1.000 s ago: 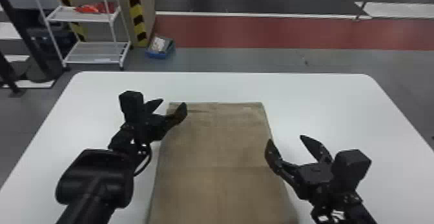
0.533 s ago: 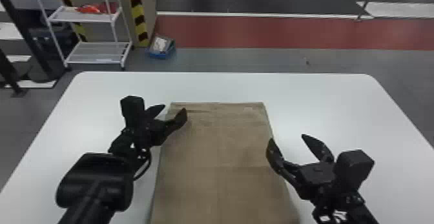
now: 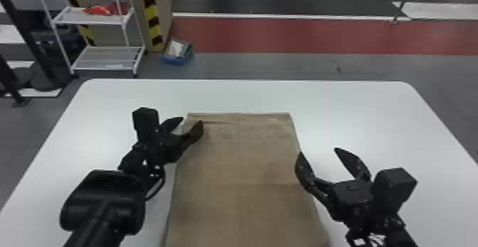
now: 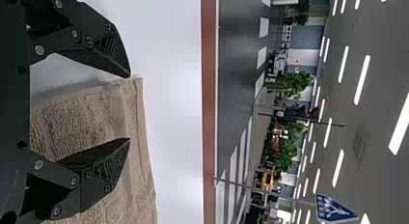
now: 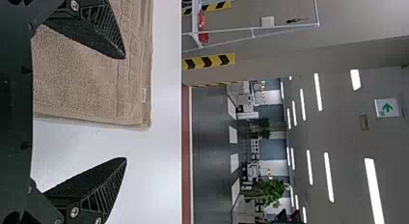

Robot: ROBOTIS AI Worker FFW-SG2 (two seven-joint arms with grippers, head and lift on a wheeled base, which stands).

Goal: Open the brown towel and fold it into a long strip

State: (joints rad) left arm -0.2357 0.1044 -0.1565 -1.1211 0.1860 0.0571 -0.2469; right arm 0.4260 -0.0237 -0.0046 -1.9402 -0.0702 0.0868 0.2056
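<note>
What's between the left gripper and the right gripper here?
The brown towel lies between the left gripper and the right gripper, resting on the white table. The head view shows this.

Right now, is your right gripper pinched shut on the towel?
No, the right gripper is open, with one finger over the towel and the other over the table.

A pole [image 4: 241, 185] bears a blue sign [image 4: 333, 210], a panel [image 5: 380, 112] a green arrow [image 5: 387, 107].
</note>
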